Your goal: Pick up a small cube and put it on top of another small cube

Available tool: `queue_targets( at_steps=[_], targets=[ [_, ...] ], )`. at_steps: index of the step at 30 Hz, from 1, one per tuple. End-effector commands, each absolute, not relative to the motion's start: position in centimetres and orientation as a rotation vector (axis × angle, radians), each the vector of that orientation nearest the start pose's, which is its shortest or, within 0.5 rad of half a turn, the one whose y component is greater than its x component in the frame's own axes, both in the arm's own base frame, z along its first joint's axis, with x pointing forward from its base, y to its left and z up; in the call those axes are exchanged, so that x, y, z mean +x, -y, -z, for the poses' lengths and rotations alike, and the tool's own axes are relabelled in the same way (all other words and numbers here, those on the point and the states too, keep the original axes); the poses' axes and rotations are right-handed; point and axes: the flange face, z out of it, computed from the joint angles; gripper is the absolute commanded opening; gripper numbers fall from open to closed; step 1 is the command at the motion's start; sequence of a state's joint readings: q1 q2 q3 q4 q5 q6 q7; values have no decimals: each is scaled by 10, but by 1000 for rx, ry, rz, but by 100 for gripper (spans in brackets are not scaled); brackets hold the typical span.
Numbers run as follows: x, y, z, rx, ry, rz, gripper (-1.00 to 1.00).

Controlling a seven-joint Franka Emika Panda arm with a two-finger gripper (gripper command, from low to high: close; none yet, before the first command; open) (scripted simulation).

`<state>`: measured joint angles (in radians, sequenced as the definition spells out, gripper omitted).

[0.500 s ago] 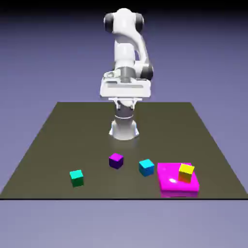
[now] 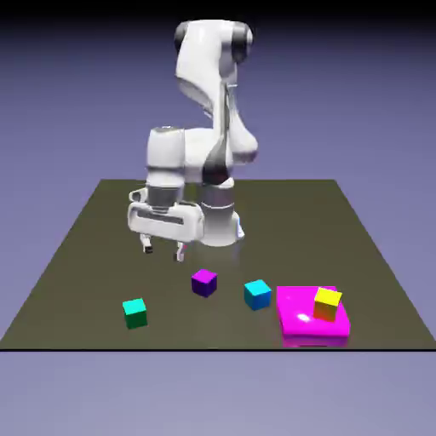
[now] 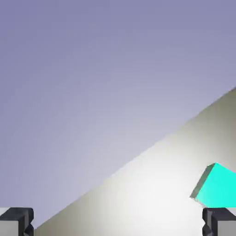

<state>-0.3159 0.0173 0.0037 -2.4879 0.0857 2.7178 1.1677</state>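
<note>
The small green-teal cube [image 2: 134, 312] sits on the dark table near the front, toward the exterior view's left. In the hand view the same cube [image 3: 216, 186] shows at the lower right, just above the right fingertip [image 3: 220, 221]. My gripper [image 2: 163, 249] hangs open above the table, behind the cube and a little to its right, holding nothing. The small yellow cube [image 2: 327, 302] with orange sides rests on top of a flat magenta block [image 2: 298, 319] at the front right.
A purple cube [image 2: 203, 282] and a bluer cyan cube [image 2: 257, 294] lie between the green-teal cube and the magenta block. The table's front edge [image 2: 213, 348] runs just in front of the cubes. The hand view is tilted, with backdrop filling its upper left.
The arm has swung to the exterior view's left and come down, bringing the hand from high above the base to low over the table behind the green-teal cube.
</note>
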Motion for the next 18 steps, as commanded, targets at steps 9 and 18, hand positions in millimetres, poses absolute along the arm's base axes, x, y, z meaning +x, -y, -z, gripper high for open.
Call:
queue_targets(
  at_steps=[9, 18],
  targets=[
    [455, 235, -195, -1716, -2599, -172, 0],
    [454, 232, -140, -1717, -2598, -172, -100]
  ],
)
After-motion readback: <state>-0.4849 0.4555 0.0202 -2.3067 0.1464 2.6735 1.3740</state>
